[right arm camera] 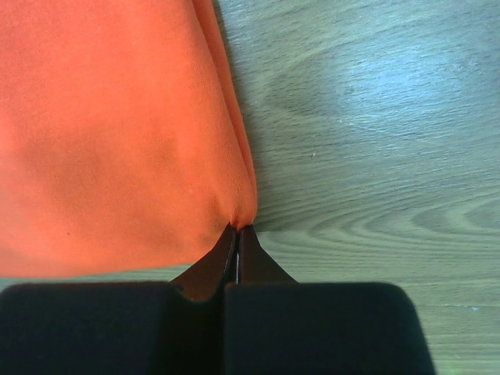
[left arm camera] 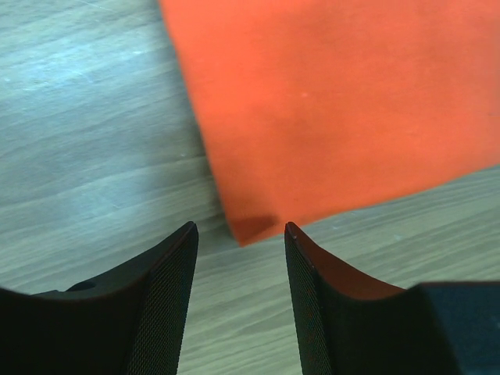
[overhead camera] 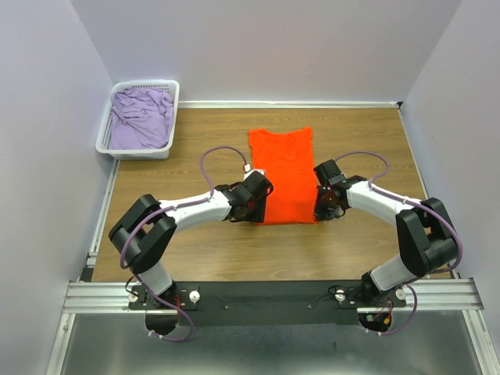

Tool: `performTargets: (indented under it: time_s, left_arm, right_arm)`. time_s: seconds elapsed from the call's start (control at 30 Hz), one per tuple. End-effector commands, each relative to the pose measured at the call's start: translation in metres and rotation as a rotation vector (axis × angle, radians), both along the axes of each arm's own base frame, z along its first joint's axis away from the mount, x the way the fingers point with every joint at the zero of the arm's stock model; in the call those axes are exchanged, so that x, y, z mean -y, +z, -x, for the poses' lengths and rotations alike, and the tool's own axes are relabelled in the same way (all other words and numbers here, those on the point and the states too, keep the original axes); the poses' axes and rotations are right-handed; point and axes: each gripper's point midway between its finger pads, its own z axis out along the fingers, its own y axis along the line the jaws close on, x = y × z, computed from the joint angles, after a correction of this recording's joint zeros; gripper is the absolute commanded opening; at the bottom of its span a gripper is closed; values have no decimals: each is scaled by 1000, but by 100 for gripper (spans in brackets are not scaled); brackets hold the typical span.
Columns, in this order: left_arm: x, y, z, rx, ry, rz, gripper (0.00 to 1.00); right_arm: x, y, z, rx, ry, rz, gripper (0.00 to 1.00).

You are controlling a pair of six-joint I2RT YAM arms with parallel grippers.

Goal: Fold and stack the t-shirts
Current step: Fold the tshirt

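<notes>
The right tool (right arm camera: 237,228) is found clenched on the near right corner of the orange t-shirt (overhead camera: 283,172), spread flat on the counter (overhead camera: 195,250). The left tool (left arm camera: 241,228) is held released at the near left corner, presumably so both corners can be lifted for a fold. The lilac t-shirt (overhead camera: 141,117) lies heaped in the basket (overhead camera: 176,109), far left.

Looking like robot lab test cell. Plain pale walls (overhead camera: 273,47) boxing in wood table (overhead camera: 203,258) on three sides. Aluminium rail (overhead camera: 101,297) running along near edge, carrying left arm (overhead camera: 195,209) and right arm (overhead camera: 383,201); purple cables (overhead camera: 225,148) looping off both. Metal sheet (overhead camera: 258,348) lying below.
</notes>
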Motion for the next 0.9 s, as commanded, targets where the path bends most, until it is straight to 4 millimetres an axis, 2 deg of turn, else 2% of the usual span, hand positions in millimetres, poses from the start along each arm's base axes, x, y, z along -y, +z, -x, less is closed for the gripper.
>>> performTargets:
  time_s: [0.0, 0.4, 0.6, 0.63, 0.7, 0.83, 0.87]
  left_arm:
    - [6, -3, 8, -41, 25, 5, 56]
    - [3, -44, 21, -116, 78, -74, 50]
    - [-10, -61, 37, -170, 95, -123, 40]
    - [-12, -62, 39, -175, 99, -130, 38]
    - [-14, -61, 40, -175, 103, -133, 24]
    - [-18, -61, 44, -179, 107, -146, 3]
    - [-18, -60, 44, -178, 106, -145, 0]
  right_arm:
    - [26, -30, 32, -128, 24, 135, 1]
    - [25, -29, 27, -113, 52, 134, 1]
    - [25, -25, 27, -99, 58, 131, 1]
    - [26, -26, 28, -103, 59, 130, 1]
    - [26, -26, 29, -102, 62, 128, 1]
    - [26, -26, 32, -104, 71, 125, 1]
    - [26, -25, 33, -104, 71, 120, 1]
